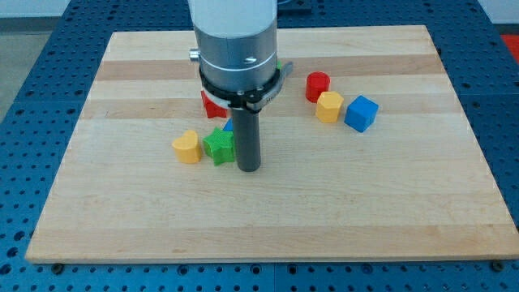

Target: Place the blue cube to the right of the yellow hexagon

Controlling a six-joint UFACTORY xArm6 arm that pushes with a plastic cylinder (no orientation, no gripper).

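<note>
**Nudging the blue cube: it already sits right of the hexagon**

Working from the view's left, you have a yellow heart block (186, 148), then a green star-like block (219, 146), with my tip (249, 168) just beside the green one on its right. A red block (212, 105) and a sliver of another blue block (229, 126) are partly hidden behind the rod. Further right on the desk (389, 211) sit a red block (318, 85), the yellow hexagon (329, 106) and the blue cube (361, 113), touching the hexagon's right side. There is no pincer on this arm, only the rod. Judging by that, little remains: steer wide round the cluster and avoid bumping the cube off the hexagon.
</note>
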